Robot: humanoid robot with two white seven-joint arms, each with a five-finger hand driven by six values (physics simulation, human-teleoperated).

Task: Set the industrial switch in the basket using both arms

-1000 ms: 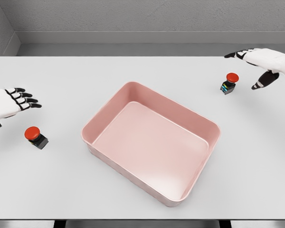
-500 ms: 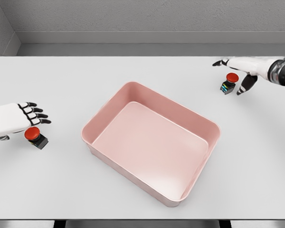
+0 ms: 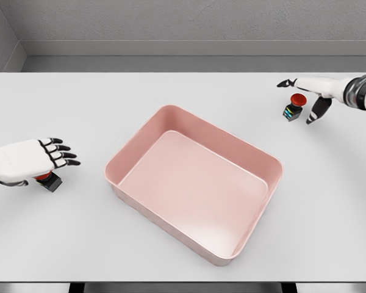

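The industrial switch (image 3: pixel 296 106) you are reaching for at the upper right is sitting on the white table (image 3: pixel 183 97), with your right hand (image 3: pixel 309 90) hovering over it, fingers spread and holding nothing. At the left edge, your left hand (image 3: pixel 25 160) is covering a second switch (image 3: pixel 49 180), fingers extended, not gripping. The pink basket (image 3: pixel 256 151) is lying mid-frame.

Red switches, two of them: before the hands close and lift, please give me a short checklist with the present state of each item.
1. Left robot hand over left switch: ok, covers most of it.
2. Left fingers closed on it: not ok, fingers stretched out.
3. Right robot hand around right switch: not ok, fingers not yet around it.
4. Right grasp closed: not ok, fingers spread.
5. Pink basket holds nothing inside: ok.
6. Contact under the left palm: cannot tell.
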